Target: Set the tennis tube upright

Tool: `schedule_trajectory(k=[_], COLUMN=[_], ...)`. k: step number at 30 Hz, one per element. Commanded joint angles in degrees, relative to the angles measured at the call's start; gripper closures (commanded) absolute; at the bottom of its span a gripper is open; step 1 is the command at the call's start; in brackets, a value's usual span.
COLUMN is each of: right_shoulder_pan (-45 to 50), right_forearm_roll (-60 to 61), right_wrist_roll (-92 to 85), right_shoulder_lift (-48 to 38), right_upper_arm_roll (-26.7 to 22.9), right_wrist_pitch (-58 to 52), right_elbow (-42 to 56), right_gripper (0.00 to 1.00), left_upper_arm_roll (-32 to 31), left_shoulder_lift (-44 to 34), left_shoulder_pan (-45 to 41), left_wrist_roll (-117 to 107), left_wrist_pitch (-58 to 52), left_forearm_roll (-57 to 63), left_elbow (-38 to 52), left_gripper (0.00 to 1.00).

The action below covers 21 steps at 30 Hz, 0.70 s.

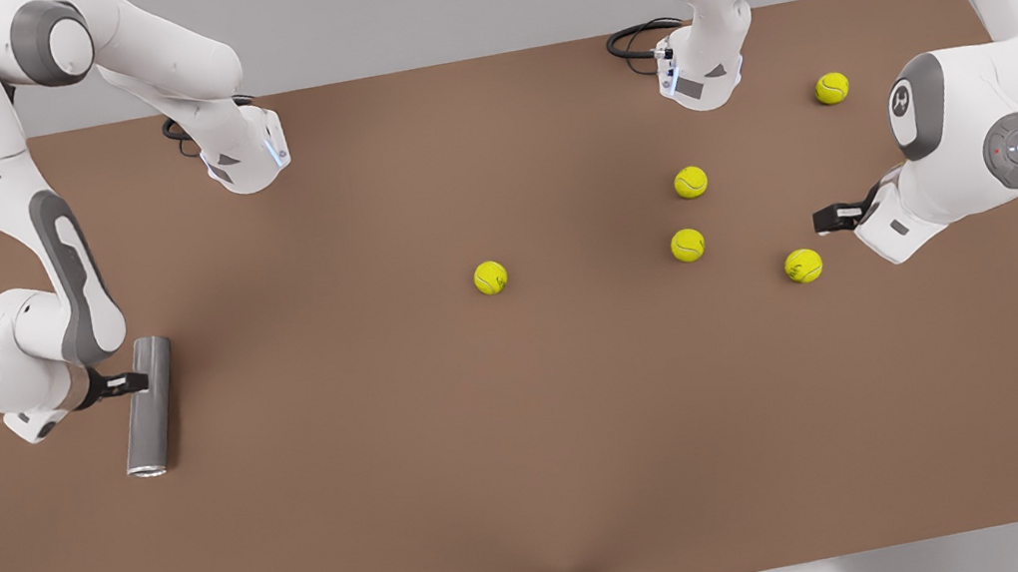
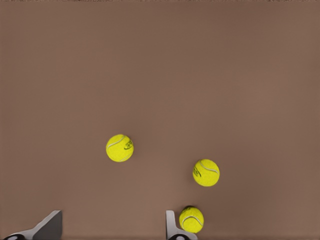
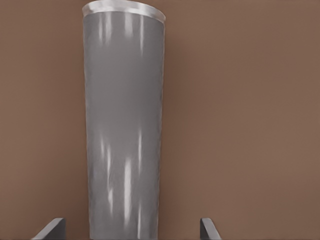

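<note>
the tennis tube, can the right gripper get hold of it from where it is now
Probably yes. The right gripper sits at the tennis tube, which lies on the table; its open fingers straddle it, nothing between.

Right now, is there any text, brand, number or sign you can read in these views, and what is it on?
No readable text anywhere.
Tennis balls: small dark print marks, too blurred to read.
Tennis tube: plain grey, no label; it lies on the table between the fingers of the open right gripper.
Left gripper, open near the balls: no marking.
Arm joint: a small emblem, not legible.
</note>
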Motion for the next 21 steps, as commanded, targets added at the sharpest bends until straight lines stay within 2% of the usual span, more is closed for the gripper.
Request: schedule_trajectory(k=[1,10,21], right_shoulder_pan=[-0.2,-1.7,-2.2], right_forearm_roll=[0.1,0.1,0.0], right_wrist_roll=[-7.4,-7.5,-8.0], right_shoulder_lift=[0.3,5.3,7.2], right_upper_arm_roll=[0.0,0.0,0.0], right_wrist_pitch=[12.2,16.8,18.7], right_elbow=[-1.8,-4.3,-4.1], right_gripper=[0.0,0.0,0.0], left_upper_arm_roll=[0.3,0.9,1.0], left_shoulder_lift=[0.1,1.5,1.8], left_shoulder_pan=[0.1,0.1,0.0], left_wrist_roll=[-0.2,-0.1,-0.1], left_wrist_pitch=[1.5,1.1,0.8], left_forearm_roll=[0.0,0.0,0.0], left_elbow=[0.0,1.7,1.8], left_gripper=[0.0,0.0,0.0])
